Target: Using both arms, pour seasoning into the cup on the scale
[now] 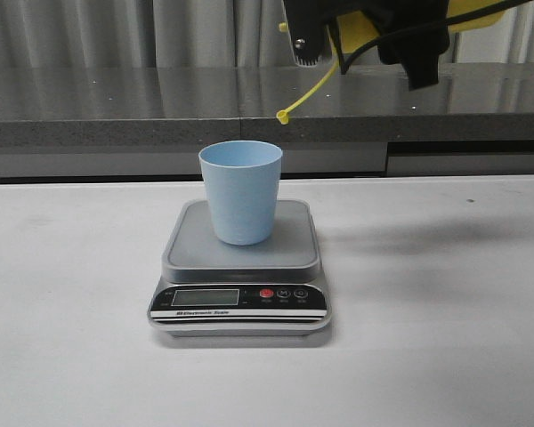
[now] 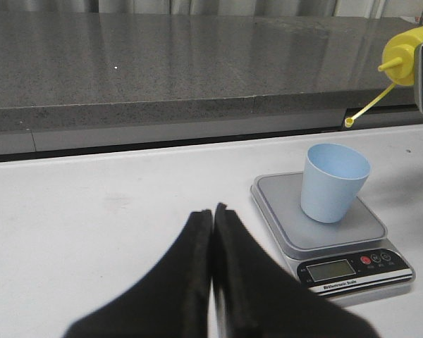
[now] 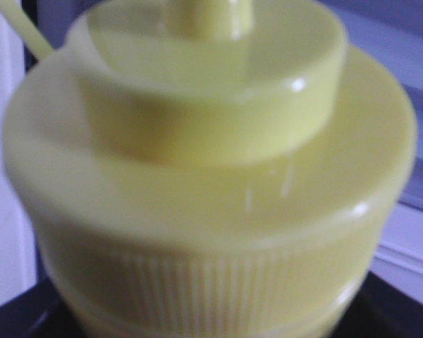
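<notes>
Your left gripper (image 2: 212, 218) has its jaws pressed together with nothing between them, high over the bare white table (image 1: 445, 338) and well to the left of the scale (image 2: 324, 232). Your right gripper (image 1: 374, 31) is high at the top of the front view with the bottle (image 1: 360, 31) in its grasp; its jaws are closed around the bottle body, though the fingertips themselves are hidden.

The bottle is yellow plastic, tilted, its nozzle (image 2: 389, 65) pointing left toward the cup side. In the right wrist view its ribbed collar and stepped top (image 3: 211, 141) fill the picture, blurred. The small cap (image 1: 283, 116) dangles on its thin tether, hanging in the air above and just right of the cup (image 1: 240, 191).

The cup is pale blue, tapered, upright, standing on the grey platform of the scale, near the back. The scale's black panel faces you with its display (image 1: 206, 297) and a red button (image 1: 266, 294); any reading is too small to tell.

Behind the table runs a dark speckled counter (image 1: 116, 98), with grey curtains (image 1: 89, 31) beyond
</notes>
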Controlling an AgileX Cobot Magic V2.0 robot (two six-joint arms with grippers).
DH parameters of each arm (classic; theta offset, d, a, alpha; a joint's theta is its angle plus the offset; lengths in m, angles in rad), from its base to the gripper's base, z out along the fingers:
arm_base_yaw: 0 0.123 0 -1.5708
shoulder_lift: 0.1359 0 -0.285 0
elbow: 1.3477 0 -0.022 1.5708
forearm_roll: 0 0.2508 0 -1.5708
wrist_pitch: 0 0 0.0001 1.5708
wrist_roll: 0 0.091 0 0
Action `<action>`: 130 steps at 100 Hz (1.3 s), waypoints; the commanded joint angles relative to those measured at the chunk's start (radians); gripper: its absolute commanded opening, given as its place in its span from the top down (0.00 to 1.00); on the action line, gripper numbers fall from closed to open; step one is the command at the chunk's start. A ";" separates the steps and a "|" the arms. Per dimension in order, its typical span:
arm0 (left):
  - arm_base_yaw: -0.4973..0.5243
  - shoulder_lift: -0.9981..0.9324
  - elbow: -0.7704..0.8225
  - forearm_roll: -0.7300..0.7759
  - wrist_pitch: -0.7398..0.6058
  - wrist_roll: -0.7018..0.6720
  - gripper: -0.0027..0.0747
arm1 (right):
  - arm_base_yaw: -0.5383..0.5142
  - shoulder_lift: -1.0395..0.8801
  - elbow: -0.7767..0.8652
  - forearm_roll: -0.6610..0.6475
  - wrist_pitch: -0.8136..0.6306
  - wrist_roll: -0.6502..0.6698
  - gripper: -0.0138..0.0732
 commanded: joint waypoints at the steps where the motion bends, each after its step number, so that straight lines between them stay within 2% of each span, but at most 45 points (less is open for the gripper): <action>1: 0.002 0.008 -0.026 -0.006 -0.078 -0.007 0.99 | 0.007 -0.031 -0.034 -0.110 0.041 -0.008 0.57; 56: 0.002 0.008 -0.026 -0.006 -0.078 -0.007 0.99 | 0.038 0.004 0.022 -0.110 0.038 -0.008 0.57; 71: 0.002 0.008 -0.026 -0.006 -0.078 -0.007 0.99 | 0.037 -0.001 0.022 -0.094 0.080 0.010 0.57; 83: 0.002 0.008 -0.026 -0.006 -0.078 -0.007 0.99 | 0.025 -0.030 0.022 0.026 0.074 0.068 0.57; 107: 0.002 0.008 -0.026 -0.006 -0.078 -0.007 0.99 | -0.054 -0.163 0.022 0.278 -0.031 0.286 0.57; 130: 0.002 0.008 -0.026 -0.006 -0.078 -0.007 0.99 | -0.167 -0.280 0.024 0.564 -0.222 0.321 0.57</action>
